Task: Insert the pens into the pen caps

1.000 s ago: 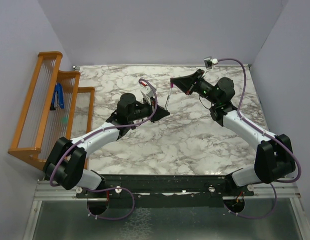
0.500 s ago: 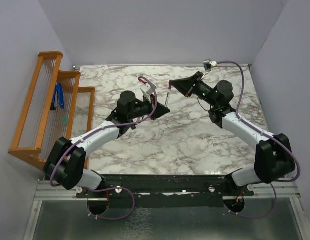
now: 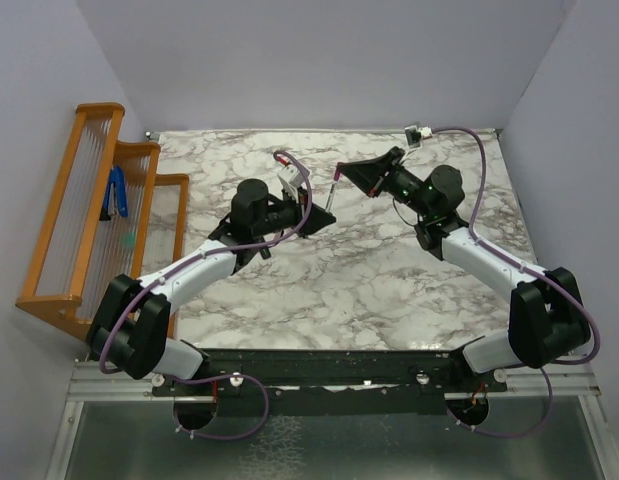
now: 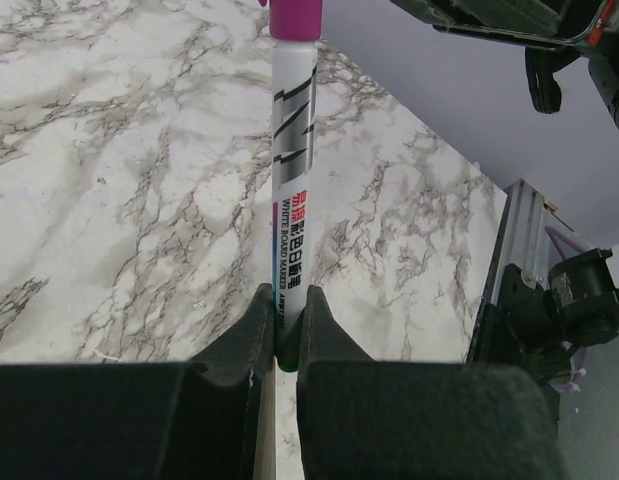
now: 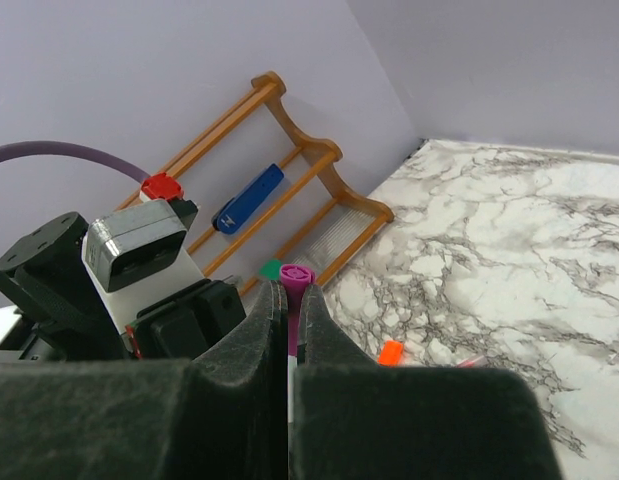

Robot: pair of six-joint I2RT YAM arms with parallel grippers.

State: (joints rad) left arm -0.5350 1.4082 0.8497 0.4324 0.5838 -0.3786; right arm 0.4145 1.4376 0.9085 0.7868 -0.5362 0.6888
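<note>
Over the marble surface (image 3: 389, 290), seating should go best pressed straight along the barrel, both pieces kept coaxial. The left fingers (image 4: 239, 345) clench the pale pen (image 4: 292, 150) by its lower barrel, bottom centre of the left wrist view. The right fingers (image 5: 261, 330) pinch the magenta cap (image 5: 294, 272) at its top end.

Orange wooden rack (image 3: 101, 109) at left edge, blue-handled tool (image 3: 117, 192) resting on it, marbled tabletop (image 3: 339, 290)
</note>
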